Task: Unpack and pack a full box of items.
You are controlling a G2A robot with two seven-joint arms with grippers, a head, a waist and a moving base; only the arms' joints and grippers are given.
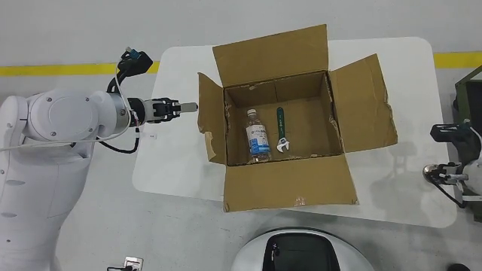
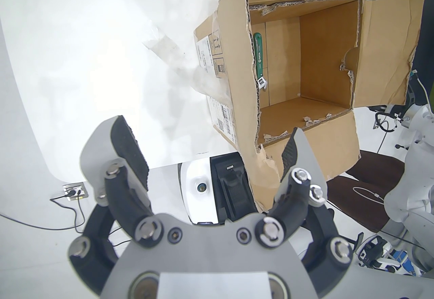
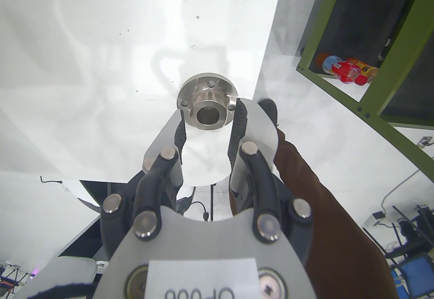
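Top view: my left hand (image 1: 185,108) hangs wide open and empty, just short of the box (image 1: 286,184). The bottle (image 1: 257,137) and wrench (image 1: 281,129) lie beyond it, inside.

Left wrist view: I'd lift over the torn flap ahead before dropping in.

Right wrist view: my right hand (image 3: 211,117) is part open around a metal flange (image 3: 203,90) on the worktop (image 3: 84,42). I'd grip it and set it down flat, away from the edge.

White-shelled left arm (image 1: 71,117), grey metal pincers
On the left pincer (image 2: 210,137) and right pincer (image 3: 210,117), ribbed black pads (image 2: 130,144) and black links (image 2: 117,191) are fastened with silver screws (image 2: 148,231).
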